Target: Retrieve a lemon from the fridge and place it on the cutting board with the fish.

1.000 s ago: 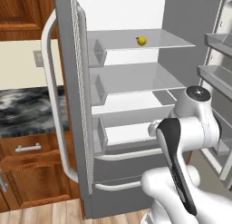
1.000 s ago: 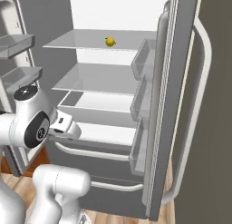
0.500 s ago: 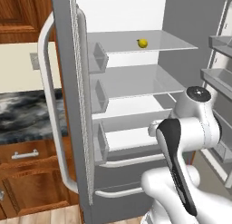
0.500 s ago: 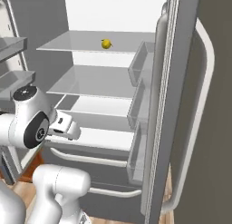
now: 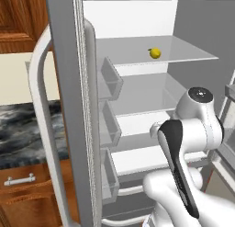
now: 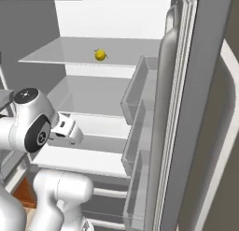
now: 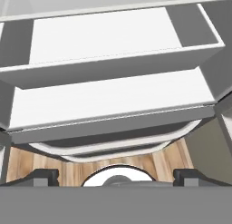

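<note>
Resting on the top glass shelf (image 5: 137,56) of the open fridge (image 5: 69,83), the lemon (image 5: 155,53) sits alone toward the front, well above the arm. From the right base view the same lemon (image 6: 100,55) lies near the middle of that shelf, with the door bins (image 6: 140,113) stacked along the open right door. The gripper (image 7: 116,175) hangs low in front of the fridge's lower shelves, its two dark fingertips (image 7: 43,175) spread as wide as they go and holding nothing. Past them the hand view takes in the white lower shelves (image 7: 113,96), a curved white drawer handle (image 7: 113,148) and the wooden floor (image 7: 72,166). To the left of the fridge a dark marbled worktop (image 5: 23,129) tops wooden cabinets (image 5: 27,189).
</note>
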Controlling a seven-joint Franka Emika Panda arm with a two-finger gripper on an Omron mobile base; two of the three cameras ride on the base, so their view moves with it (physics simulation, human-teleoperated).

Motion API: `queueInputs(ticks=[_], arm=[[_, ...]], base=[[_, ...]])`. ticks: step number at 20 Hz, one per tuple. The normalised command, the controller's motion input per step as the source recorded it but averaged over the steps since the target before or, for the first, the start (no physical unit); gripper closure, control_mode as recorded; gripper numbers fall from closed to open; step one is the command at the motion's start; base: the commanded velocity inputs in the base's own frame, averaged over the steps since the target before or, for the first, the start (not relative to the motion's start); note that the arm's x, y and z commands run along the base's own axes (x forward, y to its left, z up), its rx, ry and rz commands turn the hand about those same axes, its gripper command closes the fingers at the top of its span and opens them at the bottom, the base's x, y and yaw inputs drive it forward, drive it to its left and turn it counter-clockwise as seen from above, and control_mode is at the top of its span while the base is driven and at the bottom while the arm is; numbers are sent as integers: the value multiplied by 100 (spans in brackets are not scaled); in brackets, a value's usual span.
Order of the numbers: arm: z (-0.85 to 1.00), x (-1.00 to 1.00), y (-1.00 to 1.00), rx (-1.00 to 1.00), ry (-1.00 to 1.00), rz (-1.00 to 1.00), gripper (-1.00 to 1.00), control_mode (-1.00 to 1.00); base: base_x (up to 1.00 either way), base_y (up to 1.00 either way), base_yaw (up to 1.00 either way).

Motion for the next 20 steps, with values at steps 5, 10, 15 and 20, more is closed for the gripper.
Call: queueInputs(ticks=[5,10,15,20], arm=[[0,0,0,0,0,0,-100,100],[0,0,0,0,0,0,-100,100],[0,0,0,0,0,0,-100,100],[0,0,0,0,0,0,-100,100]], base=[[67,-7,0],[63,-15,0],[18,-2,0],[0,0,0]])
